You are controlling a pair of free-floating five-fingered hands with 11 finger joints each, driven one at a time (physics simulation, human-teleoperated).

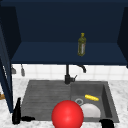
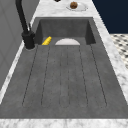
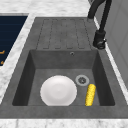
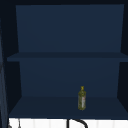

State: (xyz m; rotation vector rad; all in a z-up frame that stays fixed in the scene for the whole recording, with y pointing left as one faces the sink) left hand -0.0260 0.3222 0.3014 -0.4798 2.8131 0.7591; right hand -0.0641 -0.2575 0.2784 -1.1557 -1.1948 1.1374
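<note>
We see the left hand (image 1: 28, 118) low at the front left corner of the dark grey stone sink (image 1: 45, 92), with its tall black finger upright. We cannot tell whether this hand is wide, narrow or holding anything. The right hand (image 1: 107, 123) sits at the bottom edge by the sink's front right corner, and its state is just as unclear to us.

Nearest to the right hand, inside the basin, lies a round white plate (image 1: 92, 110), with a yellow corn cob (image 1: 91, 97) beside it and apart from it, near the drain. A large glossy red ball (image 1: 67, 115) shows in front of the sink's front edge. A black tap (image 1: 67, 75) rises behind the sink. Above, an olive-green glass bottle (image 1: 81, 45) stands upright on the lower shelf of the dark blue wall cabinet (image 1: 50, 52).
</note>
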